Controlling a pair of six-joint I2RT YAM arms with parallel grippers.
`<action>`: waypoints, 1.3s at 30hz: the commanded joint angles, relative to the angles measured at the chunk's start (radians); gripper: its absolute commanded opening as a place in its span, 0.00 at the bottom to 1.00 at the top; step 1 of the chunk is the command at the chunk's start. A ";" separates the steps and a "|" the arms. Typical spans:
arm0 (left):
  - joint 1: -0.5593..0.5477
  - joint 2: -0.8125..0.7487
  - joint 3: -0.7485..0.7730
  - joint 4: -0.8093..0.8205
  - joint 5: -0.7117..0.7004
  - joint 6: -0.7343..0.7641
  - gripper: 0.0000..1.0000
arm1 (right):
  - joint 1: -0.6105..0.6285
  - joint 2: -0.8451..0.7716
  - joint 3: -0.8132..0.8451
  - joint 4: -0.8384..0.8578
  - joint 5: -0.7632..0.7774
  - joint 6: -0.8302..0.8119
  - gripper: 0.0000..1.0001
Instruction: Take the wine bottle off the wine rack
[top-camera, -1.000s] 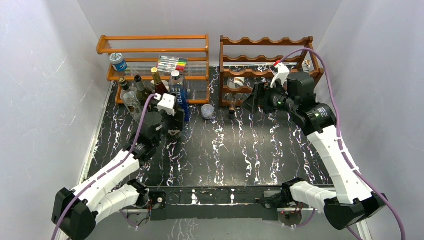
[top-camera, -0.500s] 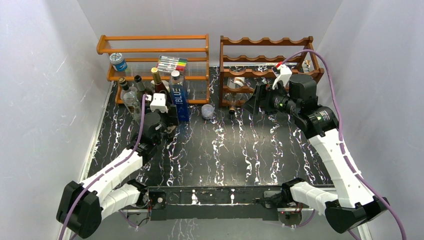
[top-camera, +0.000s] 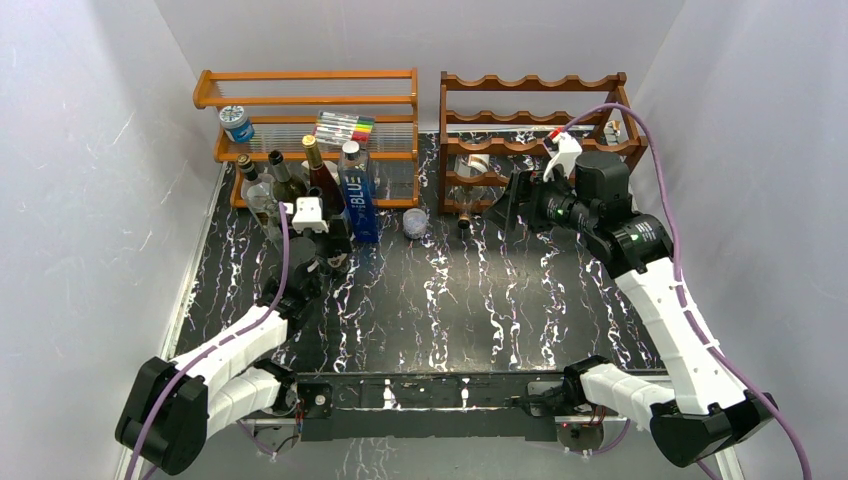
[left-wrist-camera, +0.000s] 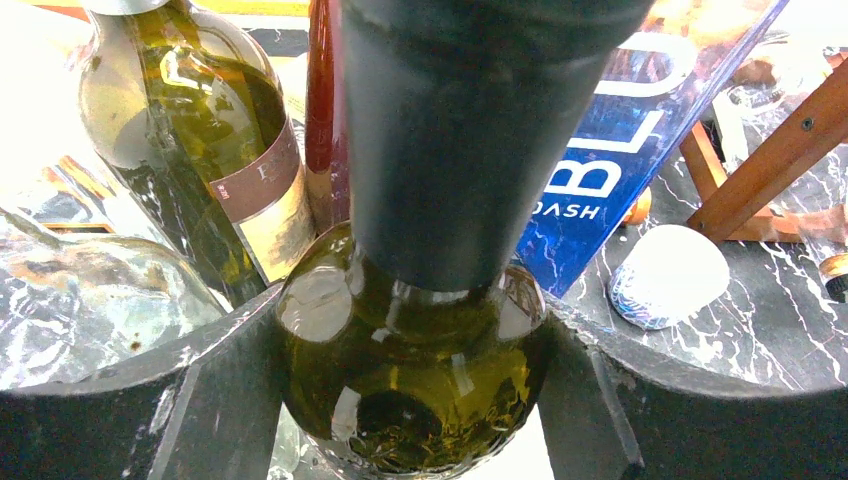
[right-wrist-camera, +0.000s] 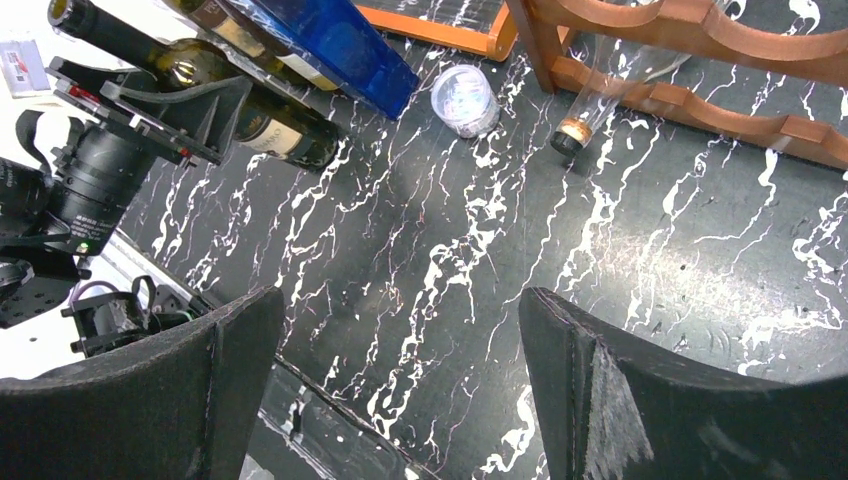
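Wine rack (top-camera: 535, 140) stands back right. Right gripper (right-wrist-camera: 400, 330) hangs before it, jaws spread wide, empty. Wine bottle (left-wrist-camera: 415, 390) is among others at left, upright, clamped at the shoulder by left gripper (top-camera: 333, 245). Neighbouring bottles (top-camera: 280, 185) crowd close; a careless release or swing could topple them.

walls (top-camera: 90, 200): plain white, on left, back, right | table (top-camera: 500, 300): black, white marble veins, glossy | shelf (top-camera: 300, 75): orange wood, back left | light: bright, even
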 joint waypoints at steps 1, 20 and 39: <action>0.005 -0.031 0.006 0.118 -0.032 -0.009 0.47 | 0.000 -0.019 -0.002 0.056 0.000 0.006 0.98; 0.005 -0.148 0.105 -0.109 0.042 0.007 0.98 | 0.000 -0.027 -0.010 0.057 0.002 0.007 0.98; 0.005 -0.168 0.791 -0.678 0.163 0.108 0.98 | 0.000 -0.172 0.017 0.031 0.501 -0.148 0.98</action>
